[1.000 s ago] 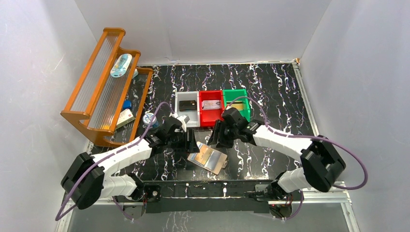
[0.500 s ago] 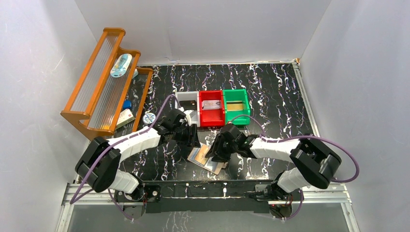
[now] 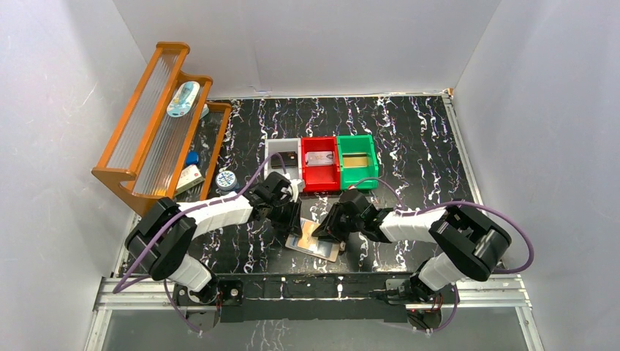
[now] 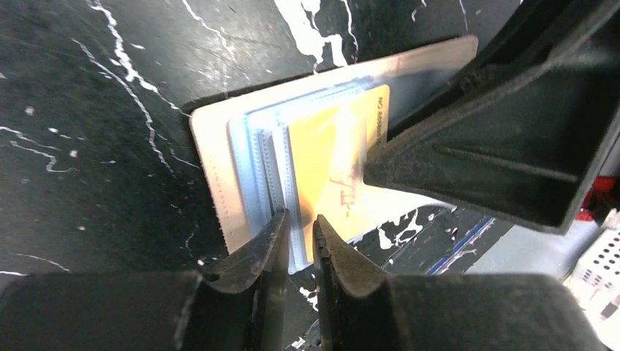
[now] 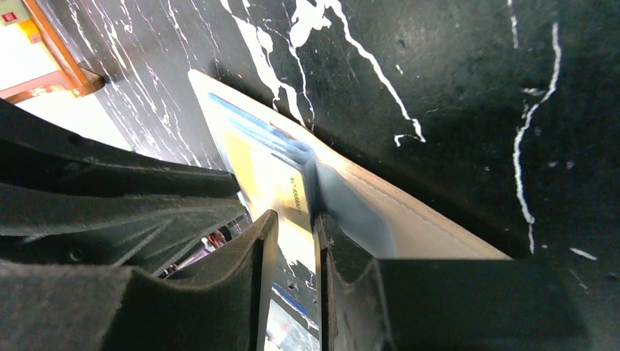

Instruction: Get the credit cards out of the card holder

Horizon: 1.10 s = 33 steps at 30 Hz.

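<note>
- Left arm [image 3: 219, 212]: white moulded link shells set between bulky, rounded black joint housings.
- Right arm [image 3: 418, 223]: the same white shells and black joints.
- Purple cable [image 3: 245, 178]: one loose loop running outside each arm, from base to wrist.
- Left gripper [image 4: 298, 219] and right gripper [image 5: 296, 219]: matte black, wedge-shaped plastic fingers with ribbed, hollowed sides.

The black, white-veined table [image 3: 420, 146] carries the open card holder [image 3: 322, 248] at lower centre. A grey bin [image 3: 275, 148], red bin [image 3: 320, 183] and green bin [image 3: 359, 175] sit side by side mid-frame. A wooden rack [image 3: 146, 124] stands at the left, with a small round disc [image 3: 226, 178] beside it.
</note>
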{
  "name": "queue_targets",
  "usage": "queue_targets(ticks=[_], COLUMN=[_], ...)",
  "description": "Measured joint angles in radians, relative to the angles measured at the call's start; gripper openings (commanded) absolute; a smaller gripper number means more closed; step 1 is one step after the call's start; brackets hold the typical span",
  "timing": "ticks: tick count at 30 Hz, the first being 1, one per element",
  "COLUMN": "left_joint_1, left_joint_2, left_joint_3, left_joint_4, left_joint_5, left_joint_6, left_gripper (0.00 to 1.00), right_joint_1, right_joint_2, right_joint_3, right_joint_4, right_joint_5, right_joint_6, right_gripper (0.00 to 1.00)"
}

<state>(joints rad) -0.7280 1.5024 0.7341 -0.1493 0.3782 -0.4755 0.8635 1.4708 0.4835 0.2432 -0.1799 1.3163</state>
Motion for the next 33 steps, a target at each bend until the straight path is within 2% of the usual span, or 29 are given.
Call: queue_targets(ticks=[7,13,21,29,33], left_joint_1=[-0.043,-0.048,-0.048,-0.051,-0.051], left_joint_2=[0.010,0.019,0.040,0.048,0.048], left_joint_3=[0.026,0.035,0.047,0.047,0.047], left_joint_4=[-0.043,-0.054,-0.056,-0.040,-0.038], left_joint_5=[-0.048,-0.077,-0.082,-0.082,-0.082], left_joint_6=[0.011,-0.002,-0.038,-0.058,-0.060], left_gripper=[0.17,0.14,0.10,0.08,0.08], right_joint_1=[-0.023,-0.025,-0.056,-0.127,-0.143], right_joint_2=[0.012,0.011,-0.024,-0.062,-0.064], right_joint_3=[-0.007,-0.011,-0.062,-0.085,-0.089], right_joint_4=[0.023,0.023,0.075,0.071,0.069], right_joint_5=[-0.036,-0.037,-0.067,-0.135,-0.158], right_joint_6=[-0.013,-0.055,-0.114,-0.193,-0.207], right_gripper=[0.29,0.15,0.12,0.13,0.18])
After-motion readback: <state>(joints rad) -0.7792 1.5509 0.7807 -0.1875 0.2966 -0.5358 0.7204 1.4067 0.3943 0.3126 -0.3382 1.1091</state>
